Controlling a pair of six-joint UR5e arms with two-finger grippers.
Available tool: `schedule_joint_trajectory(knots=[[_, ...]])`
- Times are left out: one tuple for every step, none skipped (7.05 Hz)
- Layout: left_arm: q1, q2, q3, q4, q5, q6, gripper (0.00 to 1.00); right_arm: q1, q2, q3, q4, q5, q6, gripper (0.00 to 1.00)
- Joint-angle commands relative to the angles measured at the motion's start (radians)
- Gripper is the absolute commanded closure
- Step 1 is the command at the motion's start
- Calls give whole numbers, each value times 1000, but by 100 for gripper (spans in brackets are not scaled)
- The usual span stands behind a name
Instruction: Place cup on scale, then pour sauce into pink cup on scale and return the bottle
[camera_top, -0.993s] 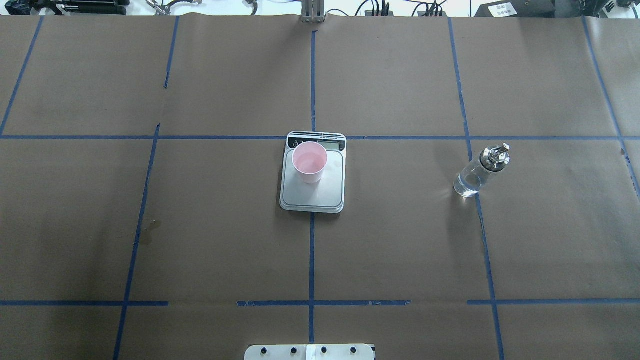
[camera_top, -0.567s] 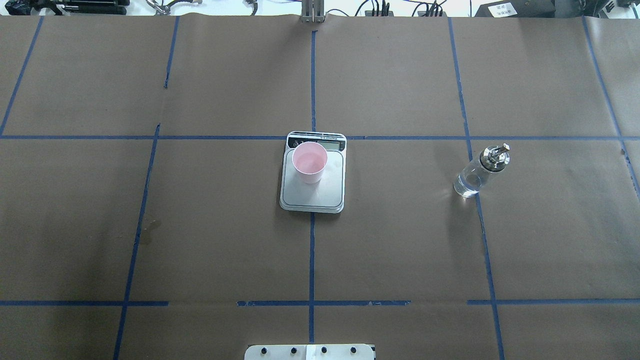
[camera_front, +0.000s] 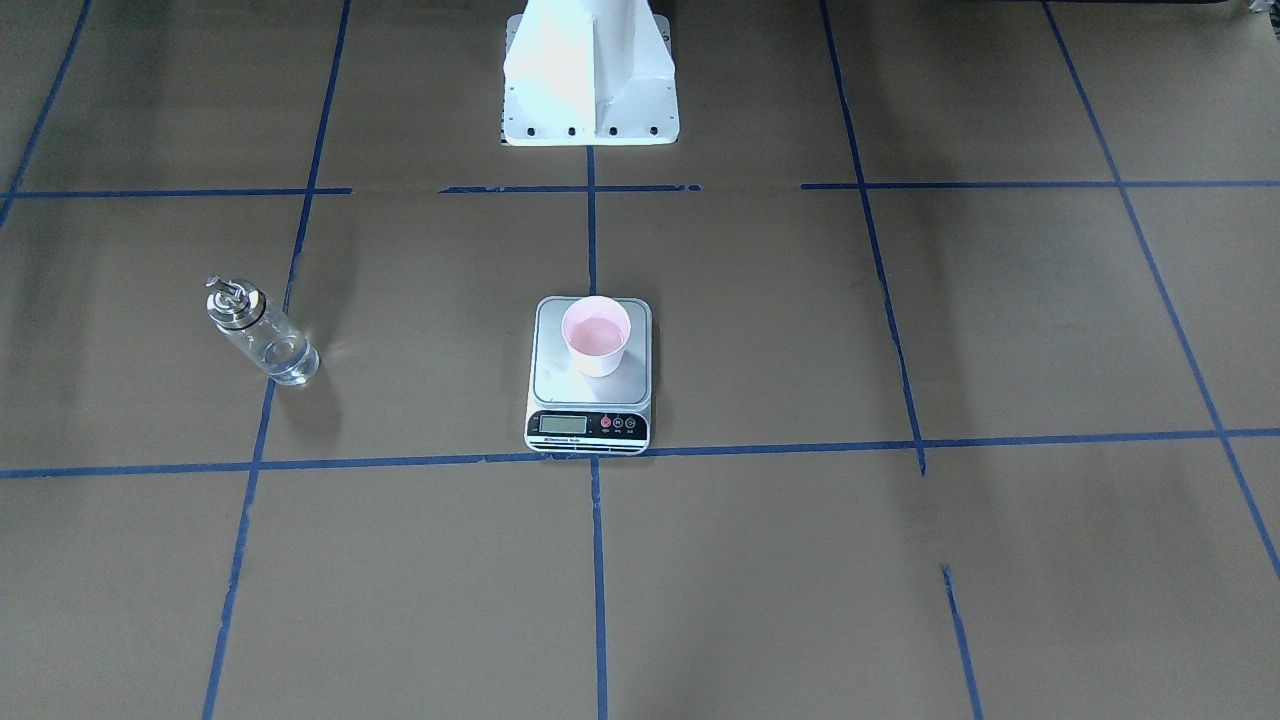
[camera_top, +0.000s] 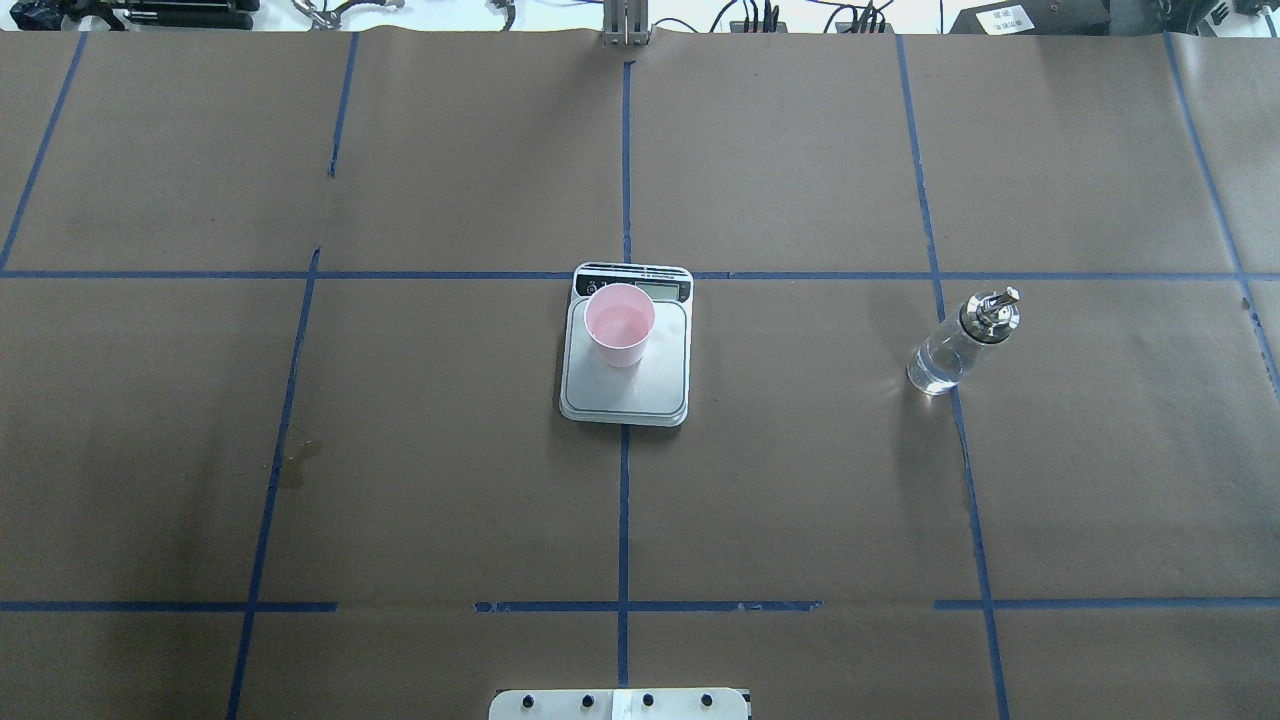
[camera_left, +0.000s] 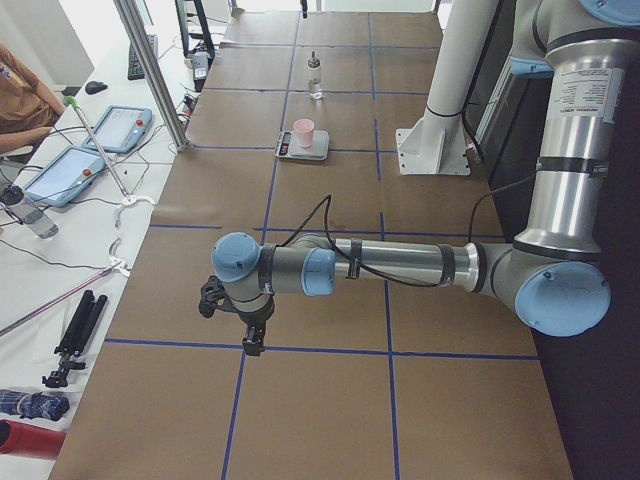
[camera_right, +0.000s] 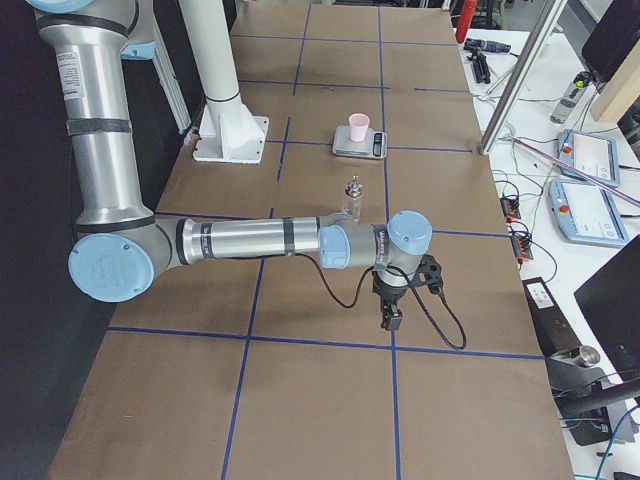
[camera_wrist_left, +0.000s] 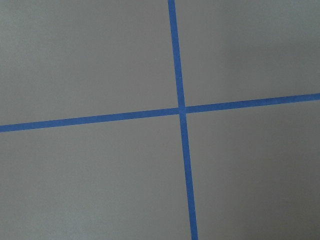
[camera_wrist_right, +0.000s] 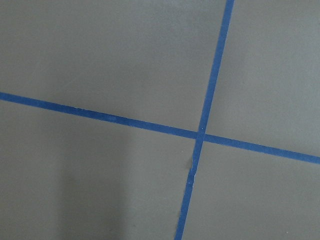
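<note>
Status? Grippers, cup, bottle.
Left gripper, right gripper: far out to either side, open or shut unclear. Cup upright on scale. Bottle standing free, robot's right side. Nothing between them.

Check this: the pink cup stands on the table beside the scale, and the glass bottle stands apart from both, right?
No. The pink cup stands on the scale, not beside it; the overhead exterior view shows this. The glass bottle does stand apart from both.
</note>
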Motion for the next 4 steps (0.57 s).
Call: schedule_joint_trajectory(knots=[[0, 0, 1, 2, 4, -2, 0, 0, 0, -1, 0, 0, 0, 0], [1, 2, 1, 0, 1, 1, 0, 0, 0, 0, 0, 2, 0, 0], [0, 2, 3, 0, 6, 3, 0, 0, 0, 0, 0, 2, 0, 0], [1, 0, 3, 0, 4, 1, 0, 0, 0, 2, 0, 2, 0, 0]])
